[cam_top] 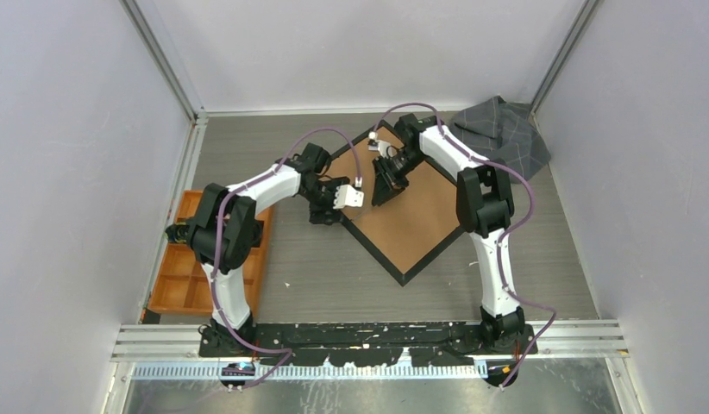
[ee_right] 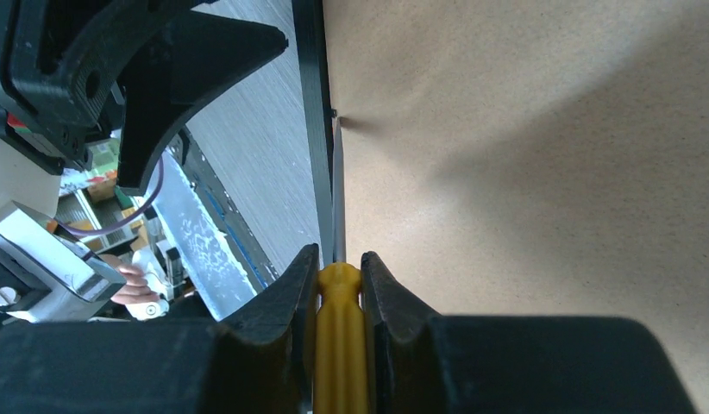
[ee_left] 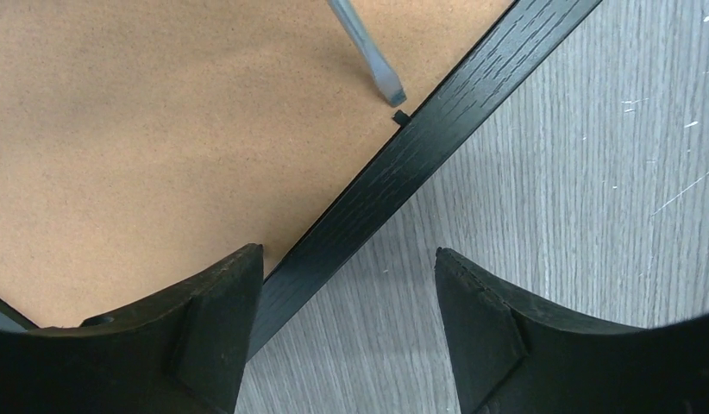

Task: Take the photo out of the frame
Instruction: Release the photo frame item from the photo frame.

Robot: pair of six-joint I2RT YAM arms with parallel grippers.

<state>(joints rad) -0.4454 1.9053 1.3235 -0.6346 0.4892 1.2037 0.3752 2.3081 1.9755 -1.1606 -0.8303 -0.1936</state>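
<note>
The frame lies face down, turned like a diamond, its brown backing board facing up. The photo is hidden under the board. My right gripper is shut on a yellow-handled screwdriver. The screwdriver blade points at a small black tab on the frame's left rim. My left gripper is open and empty. Its jaws straddle the black rim, one finger over the board and the other over the table. It shows at the frame's left edge in the top view.
An orange compartment tray sits at the table's left edge, beside the left arm. A crumpled grey cloth lies at the back right corner. Walls close in the left, right and back sides.
</note>
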